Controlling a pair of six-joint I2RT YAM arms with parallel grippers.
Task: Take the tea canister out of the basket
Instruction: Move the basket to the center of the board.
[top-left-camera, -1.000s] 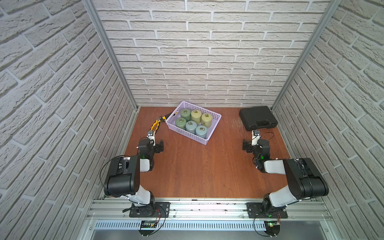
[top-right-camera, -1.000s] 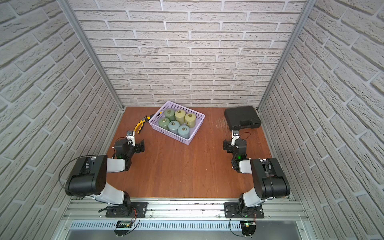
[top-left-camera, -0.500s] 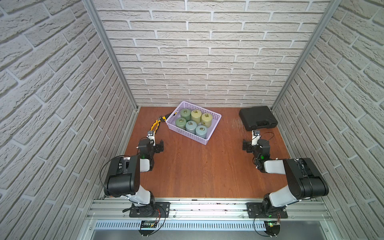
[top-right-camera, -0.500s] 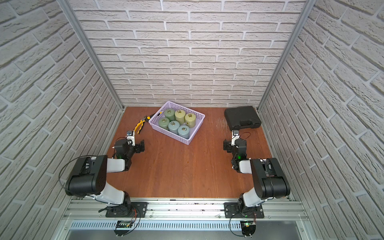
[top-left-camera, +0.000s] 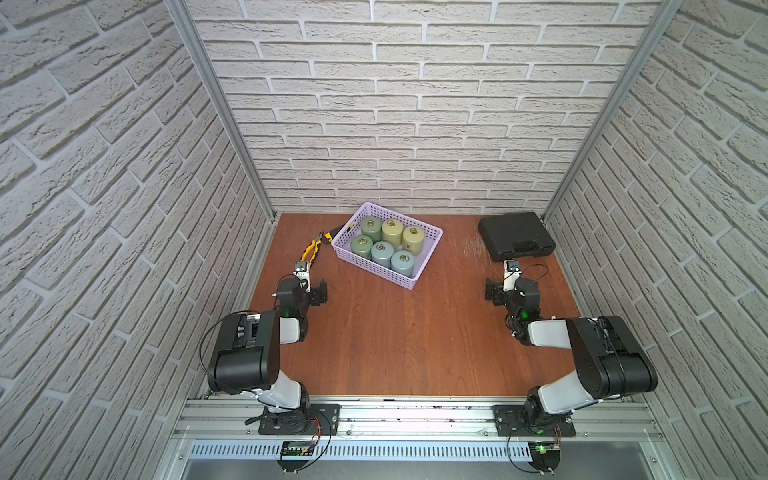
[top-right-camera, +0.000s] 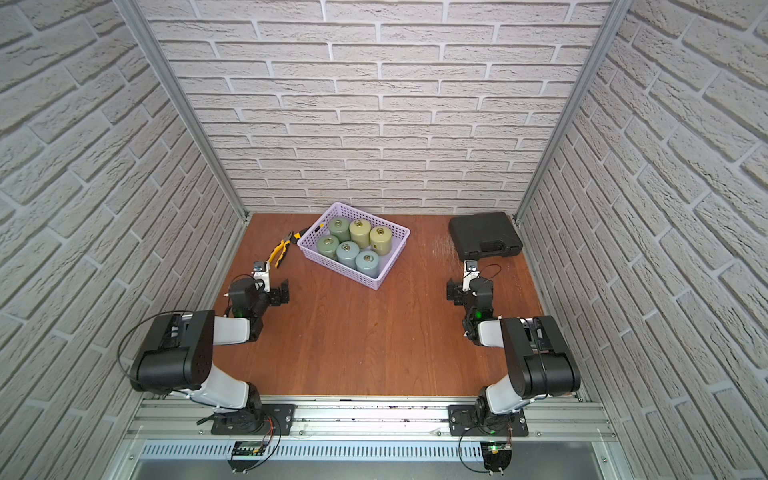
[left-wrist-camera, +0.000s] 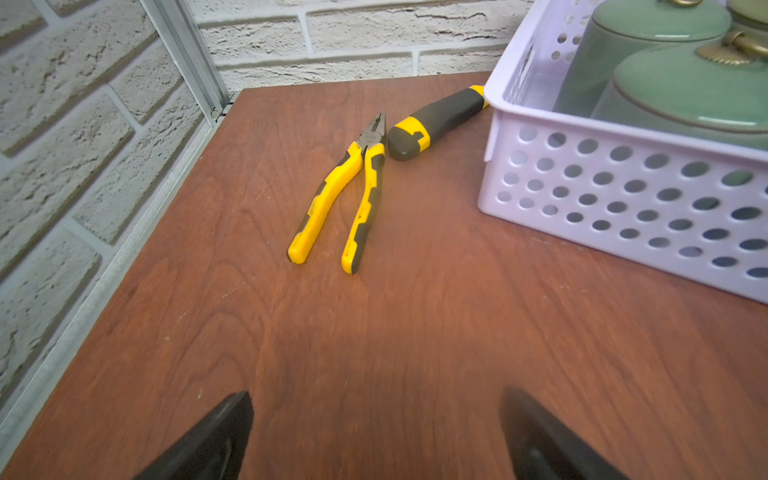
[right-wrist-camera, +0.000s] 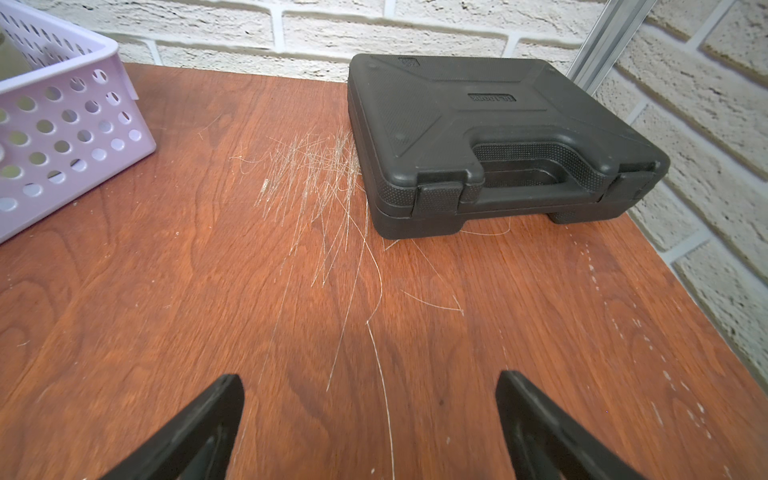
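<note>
Since they look like shiny clay, the six round green, yellow and blue tea canisters (top-left-camera: 382, 252) are likely heavy, slippery and breakable; hold one around its sides. They stand in the light purple plastic basket (top-left-camera: 372, 270) with holes, at twelve o'clock on the brown wooden table (top-left-camera: 395, 340). The left gripper (left-wrist-camera: 374, 397) and right gripper (right-wrist-camera: 369, 378) have their fingers wide apart and hold nothing. The letters on the black hard case (top-left-camera: 515, 237) at two o'clock are too small to read.
</note>
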